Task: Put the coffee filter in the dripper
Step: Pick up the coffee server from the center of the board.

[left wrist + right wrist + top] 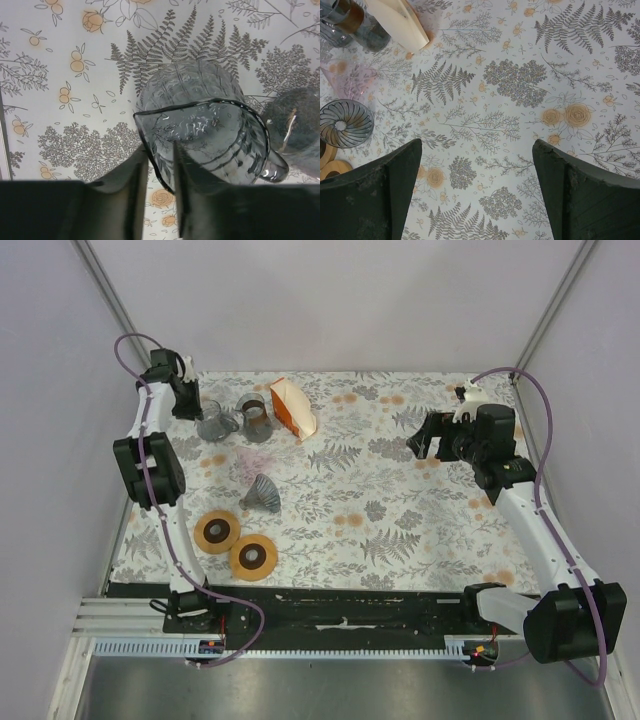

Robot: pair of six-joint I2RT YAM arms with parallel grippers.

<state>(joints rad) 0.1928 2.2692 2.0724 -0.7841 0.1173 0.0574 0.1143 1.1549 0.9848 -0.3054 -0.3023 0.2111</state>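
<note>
- Left pincer [159, 152] straddles the rim of the glass pitcher [200, 115], jaws narrowly apart; whether it grips cannot be told.
- Right pincer [477, 145] gapes wide, empty, above the desk [510, 85].

In your left wrist view the near side of the ribbed glass vessel [200, 125] is hidden behind the fingers of the left gripper [159, 152], and a second glass vessel [295, 135] just right of it is cut off by the picture's edge. In your right wrist view the carafe [350, 22] and the coffee filters [400, 20] at the far left run off the top, and the wooden rings [329, 162] off the left edge. Overhead, the left gripper's fingertips are too small to tell apart
</note>
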